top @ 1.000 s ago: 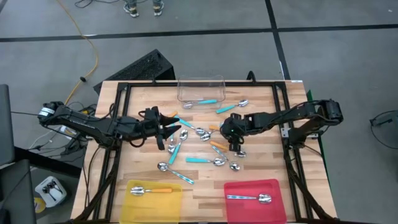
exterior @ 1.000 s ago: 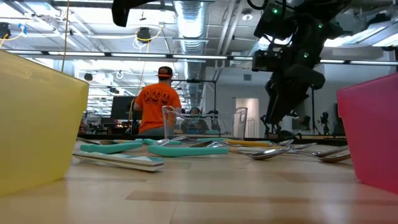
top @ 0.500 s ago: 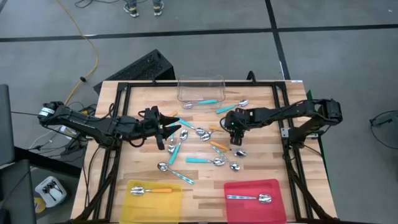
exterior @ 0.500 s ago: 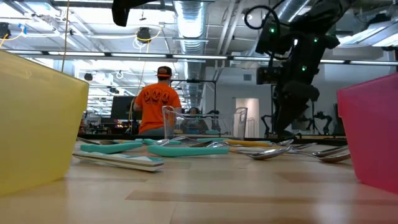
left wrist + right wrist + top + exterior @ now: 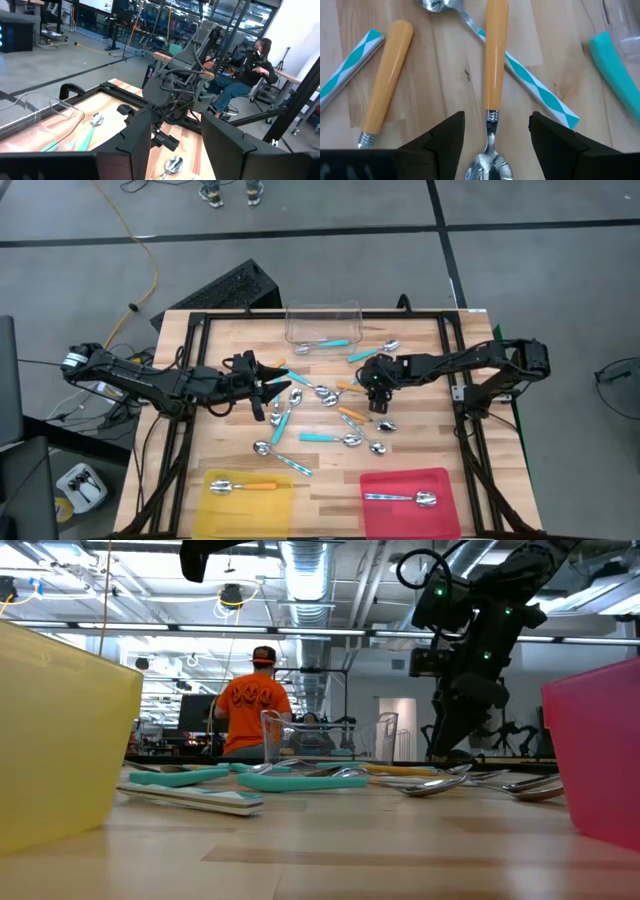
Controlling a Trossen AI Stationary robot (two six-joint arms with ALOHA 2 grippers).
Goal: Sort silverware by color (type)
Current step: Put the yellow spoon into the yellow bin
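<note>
The right gripper (image 5: 378, 387) has swung toward twelve o'clock, fingers wide astride an orange-handled spoon (image 5: 495, 55) — pickup likely next; left gripper (image 5: 277, 388) (open) waits.

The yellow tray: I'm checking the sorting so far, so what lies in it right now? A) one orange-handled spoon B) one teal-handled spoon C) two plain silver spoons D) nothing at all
A: in the high view the yellow tray holds a single orange-handled spoon, its shiny bowl toward the left arm's side of the tray and nothing else beside it.
</note>
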